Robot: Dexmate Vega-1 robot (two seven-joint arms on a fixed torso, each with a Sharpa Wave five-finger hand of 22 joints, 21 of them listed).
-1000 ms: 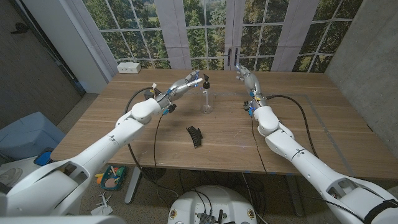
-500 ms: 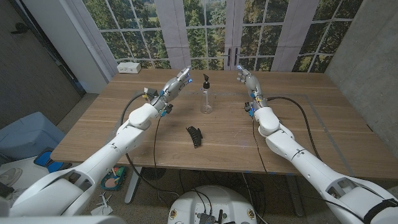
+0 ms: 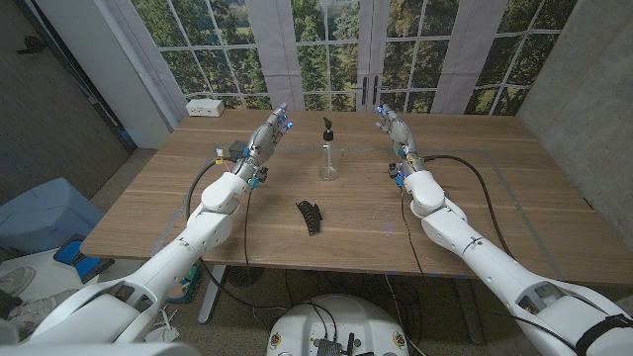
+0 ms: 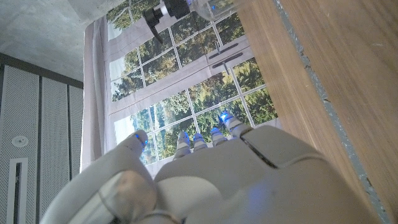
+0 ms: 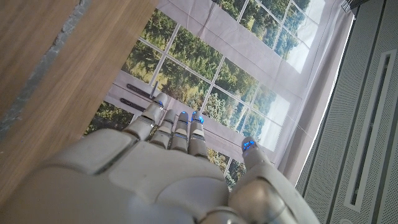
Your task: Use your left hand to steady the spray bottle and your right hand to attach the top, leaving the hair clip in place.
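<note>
A clear spray bottle (image 3: pixel 328 161) stands upright at the middle of the wooden table (image 3: pixel 495 213), with its black spray top (image 3: pixel 327 132) sitting on its neck. A black hair clip (image 3: pixel 311 217) lies on the table nearer to me than the bottle. My left hand (image 3: pixel 269 132) hovers to the left of the bottle, apart from it, fingers stretched out and holding nothing. My right hand (image 3: pixel 391 124) is raised to the bottle's right, also apart from it and holding nothing. In the left wrist view my left hand (image 4: pixel 205 174) has its fingers extended, with the black spray top (image 4: pixel 166 9) beyond them. My right hand (image 5: pixel 168 168) has straight fingers.
A white power box (image 3: pixel 206 106) sits at the table's back left corner. Black cables (image 3: pixel 465 158) trail over the table beside each forearm. Large windows stand behind the far edge.
My left hand has drawn away from the bottle to the left, and the bottle now stands free with the top on it. The right hand has hardly moved.
</note>
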